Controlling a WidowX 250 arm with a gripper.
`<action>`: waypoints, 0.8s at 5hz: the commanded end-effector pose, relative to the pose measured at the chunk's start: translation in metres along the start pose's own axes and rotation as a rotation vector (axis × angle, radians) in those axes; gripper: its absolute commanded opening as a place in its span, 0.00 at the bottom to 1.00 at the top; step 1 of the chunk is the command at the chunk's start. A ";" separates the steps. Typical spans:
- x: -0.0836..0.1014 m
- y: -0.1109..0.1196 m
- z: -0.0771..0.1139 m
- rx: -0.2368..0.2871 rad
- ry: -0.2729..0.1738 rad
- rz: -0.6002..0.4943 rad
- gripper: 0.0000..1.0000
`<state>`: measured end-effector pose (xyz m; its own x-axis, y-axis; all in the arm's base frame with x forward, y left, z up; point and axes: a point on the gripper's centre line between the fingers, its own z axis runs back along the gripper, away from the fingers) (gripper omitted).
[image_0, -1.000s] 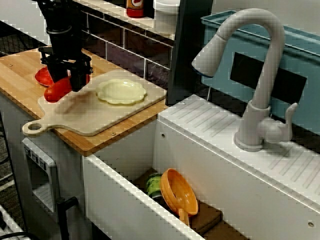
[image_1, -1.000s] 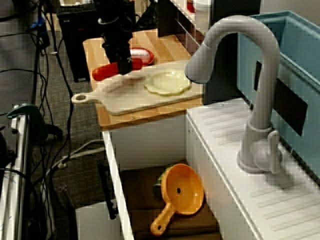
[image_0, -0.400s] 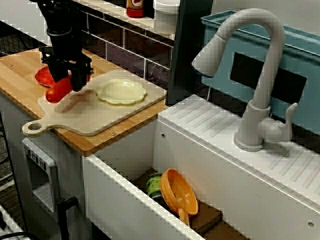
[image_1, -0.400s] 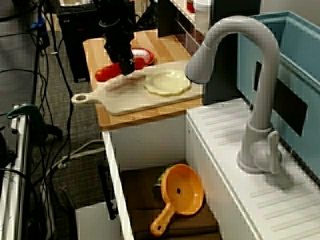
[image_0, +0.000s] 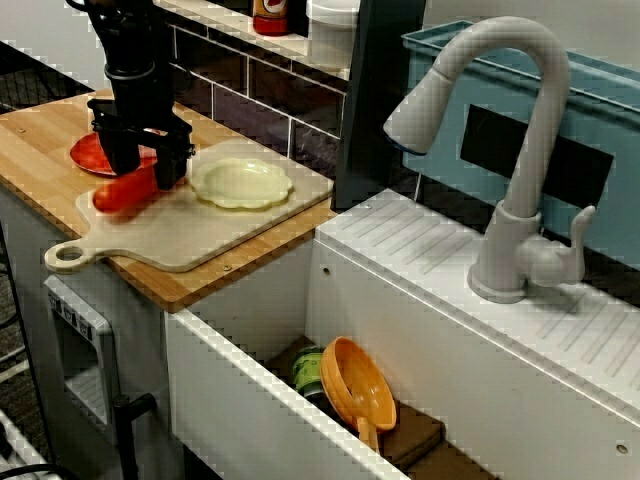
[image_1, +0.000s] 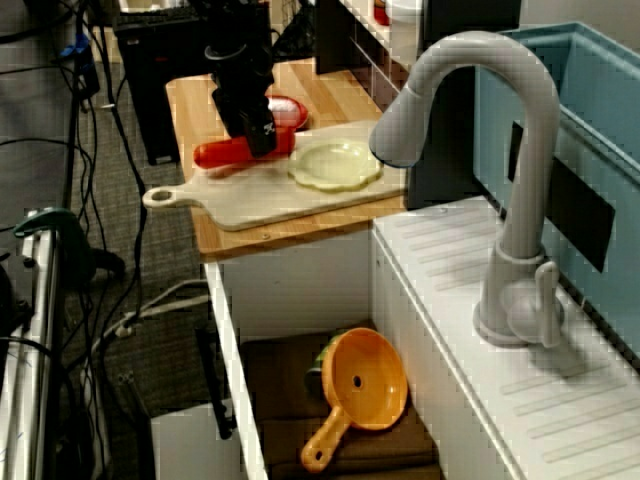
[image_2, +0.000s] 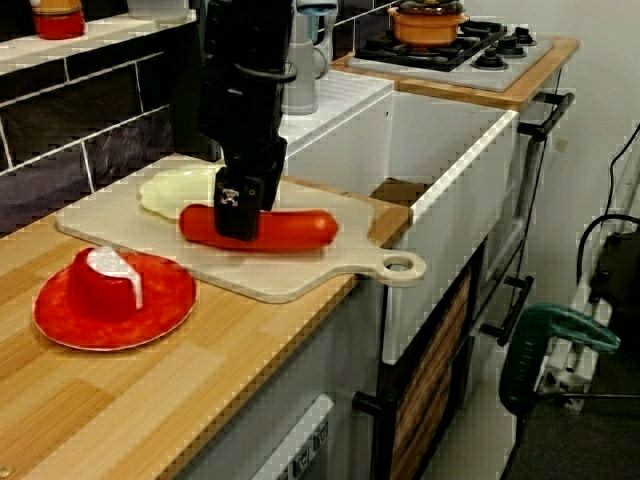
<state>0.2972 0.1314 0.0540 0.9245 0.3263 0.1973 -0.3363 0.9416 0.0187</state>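
Observation:
A long red sausage (image_2: 295, 229) lies lengthwise on the pale cutting board (image_2: 280, 275), just in front of a pale yellow scalloped plate (image_2: 170, 190). My black gripper (image_2: 241, 212) comes straight down and is shut on the sausage near its left end. From the sink side, the gripper (image_0: 146, 172) stands over the sausage (image_0: 118, 192) at the board's (image_0: 190, 235) far left, with the yellow plate (image_0: 243, 182) beside it. The view from above the sink shows the same gripper (image_1: 256, 136), sausage (image_1: 222, 154) and plate (image_1: 336, 165).
A red plate (image_2: 150, 305) carrying a red cup (image_2: 100, 290) sits on the wooden counter (image_2: 120, 400) behind the board. An orange strainer (image_1: 368, 382) and a green can (image_0: 309, 370) lie in the sink. A grey faucet (image_0: 515, 170) rises on the right.
The gripper has moved toward the yellow plate and come down. The sausage, held tilted above the board's edge before, now lies level on the board.

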 end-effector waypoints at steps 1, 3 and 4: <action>0.015 0.009 0.013 0.004 -0.027 -0.002 1.00; 0.032 0.019 0.033 -0.029 0.000 0.014 1.00; 0.043 0.027 0.034 -0.038 -0.012 -0.018 1.00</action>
<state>0.3181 0.1578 0.0818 0.9352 0.3139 0.1641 -0.3142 0.9490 -0.0248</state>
